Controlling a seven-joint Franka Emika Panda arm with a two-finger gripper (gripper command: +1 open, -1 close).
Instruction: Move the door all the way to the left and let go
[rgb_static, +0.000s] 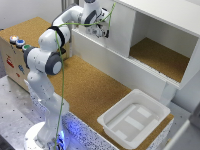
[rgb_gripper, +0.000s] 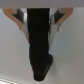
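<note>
The door (rgb_static: 107, 30) is a large flat white panel covering the part of the cabinet's front toward the exterior view's left. My gripper (rgb_static: 103, 29) is up against the door's face. In the wrist view the door (rgb_gripper: 70, 50) fills the background. A black vertical handle (rgb_gripper: 40, 47) runs down the middle of that view. My gripper (rgb_gripper: 39, 20) straddles it, with one finger (rgb_gripper: 19, 21) on each side, close against the handle. The fingers look closed on it.
The cabinet's opening (rgb_static: 160, 55) with its cork floor is uncovered at the exterior view's right. A low white front ledge (rgb_static: 115, 67) runs below it. A white plastic tray (rgb_static: 134, 119) sits on the cork table. A box with buttons (rgb_static: 17, 42) stands at the left.
</note>
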